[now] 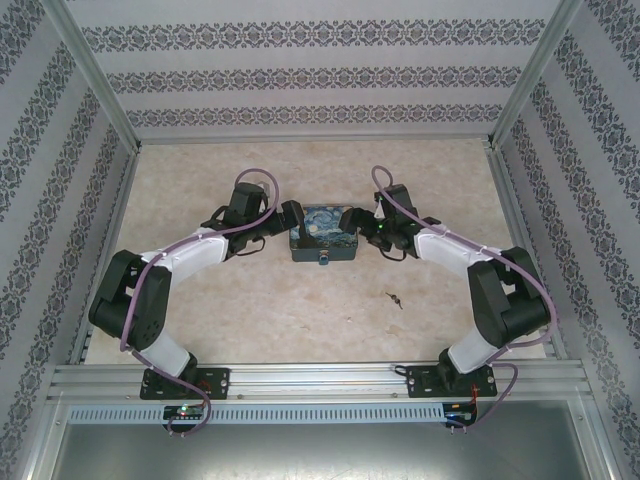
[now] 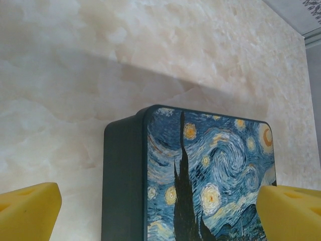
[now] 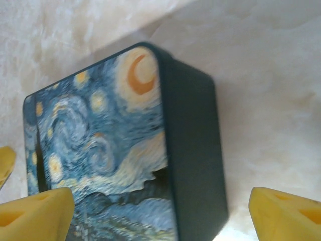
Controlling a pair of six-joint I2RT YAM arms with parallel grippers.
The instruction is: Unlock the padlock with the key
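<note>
The Starry Night printed box [image 1: 324, 230] lies in the middle of the table. The tiny blue padlock [image 1: 326, 259] hangs at the box's near side. The small dark key [image 1: 396, 298] lies on the table, to the right of the box and nearer the arms. My left gripper [image 1: 291, 222] is at the box's left end, open, its yellow fingertips [image 2: 27, 211] spread wide over the box [image 2: 200, 170]. My right gripper [image 1: 362, 222] is at the right end, open too, its yellow fingertips [image 3: 286, 216] straddling the box's dark side wall [image 3: 193, 150]. Neither holds anything.
The marble-patterned table [image 1: 250, 300] is walled by patterned panels at the back and both sides. An aluminium rail [image 1: 320, 380] carrying the arm bases runs along the near edge. Purple cables [image 1: 255, 178] loop over both arms.
</note>
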